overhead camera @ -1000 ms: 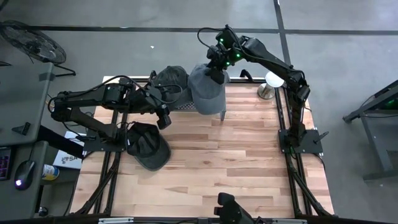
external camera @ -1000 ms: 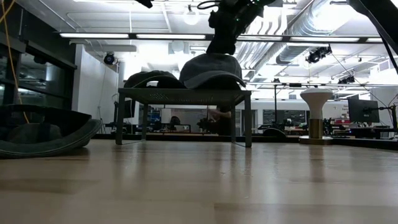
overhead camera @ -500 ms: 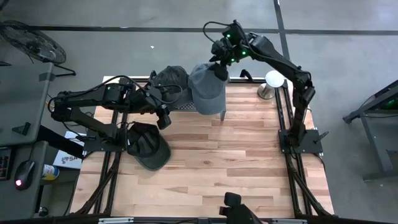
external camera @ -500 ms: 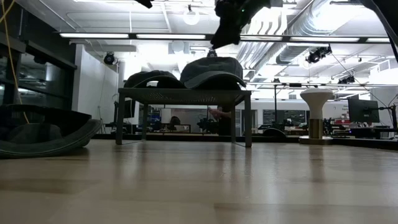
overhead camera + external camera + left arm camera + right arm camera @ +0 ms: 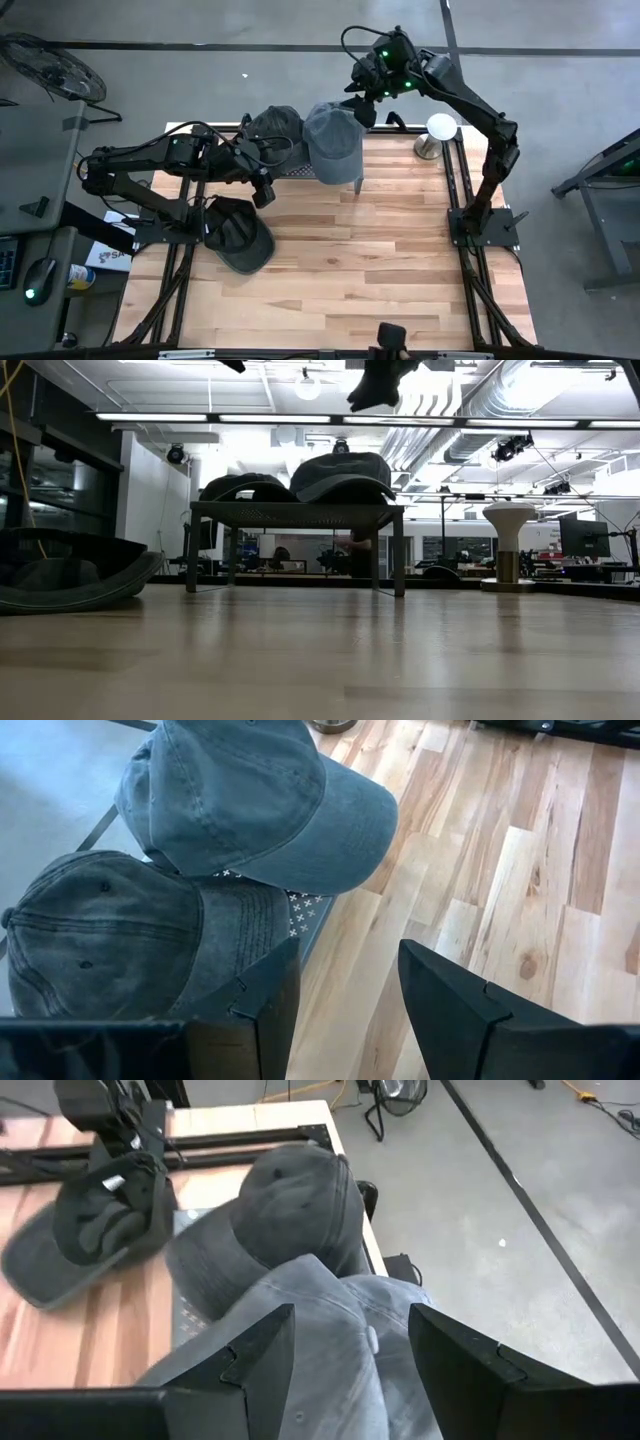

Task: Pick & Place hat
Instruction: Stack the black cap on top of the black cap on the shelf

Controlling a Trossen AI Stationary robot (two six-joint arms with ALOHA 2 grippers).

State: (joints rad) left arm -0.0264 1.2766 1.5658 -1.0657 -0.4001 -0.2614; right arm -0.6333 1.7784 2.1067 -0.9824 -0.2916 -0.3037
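Note:
A blue-grey cap (image 5: 330, 145) (image 5: 340, 475) sits crown up on a low mesh rack (image 5: 295, 512) at the table's far edge. A dark grey cap (image 5: 275, 128) (image 5: 100, 930) lies beside it on the rack. A third dark cap (image 5: 238, 232) (image 5: 85, 1230) lies upside down on the table's left side. My right gripper (image 5: 362, 106) (image 5: 350, 1350) hangs open above the blue-grey cap's crown (image 5: 320, 1350) and is clear of it. My left gripper (image 5: 262, 192) (image 5: 350, 990) is open and hovers between the rack and the upturned cap.
A white mushroom-shaped object (image 5: 438, 130) (image 5: 508, 545) stands at the far right corner of the table. The wooden tabletop (image 5: 380, 260) in front of the rack is bare. The rack stands on thin legs (image 5: 398, 555) with a gap beneath it.
My right gripper has come off the blue-grey cap's crown, rising and drifting toward the far right edge. The cap has stayed where it was on the rack.

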